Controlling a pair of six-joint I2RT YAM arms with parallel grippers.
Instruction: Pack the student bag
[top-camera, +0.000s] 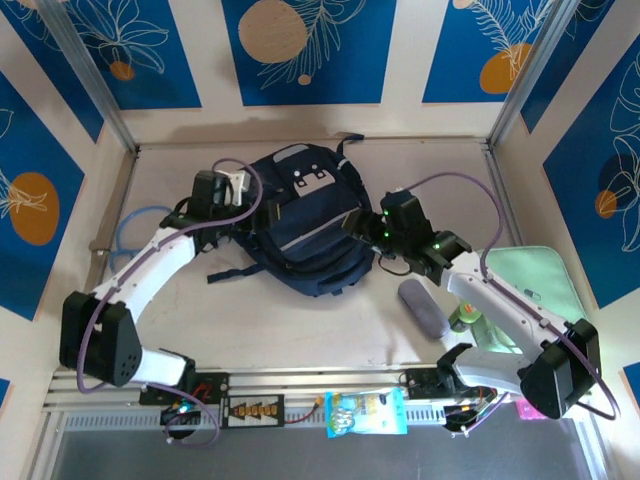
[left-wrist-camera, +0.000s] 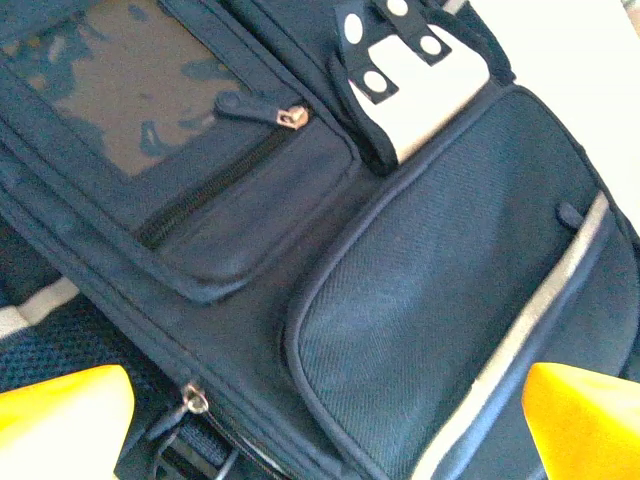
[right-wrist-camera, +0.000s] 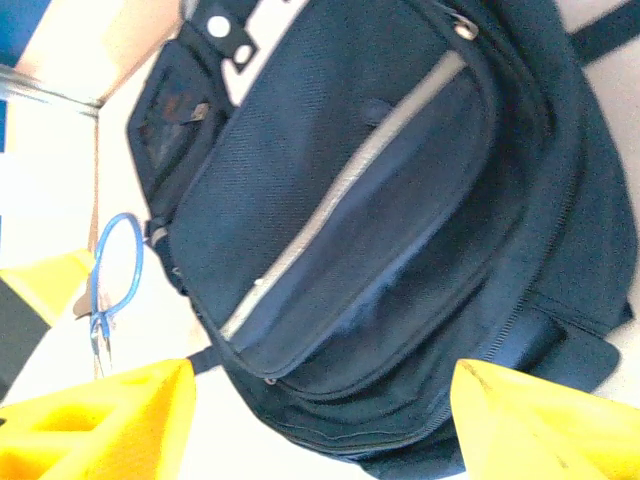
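Now both jaws stand open at the student bag (top-camera: 310, 225).
Between the left jaws' spread yellow fingertips (left-wrist-camera: 62, 420) lies its front pocket, ungripped; the right jaws gape empty, the bag just ahead of them. It lies flat on the desk (top-camera: 300, 320) between both jaws; past it from the right jaws, a blue loop (right-wrist-camera: 120, 217).

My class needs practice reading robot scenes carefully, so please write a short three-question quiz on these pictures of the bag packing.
1. True or false: the student bag lies between the left arm and the right arm.
2. The cable loop on the table beside the bag is: A red, B blue, C yellow.
3. Fill in: the left arm's fingers stand ___ above the bag, holding nothing.
Key: 1 true; 2 B; 3 open.
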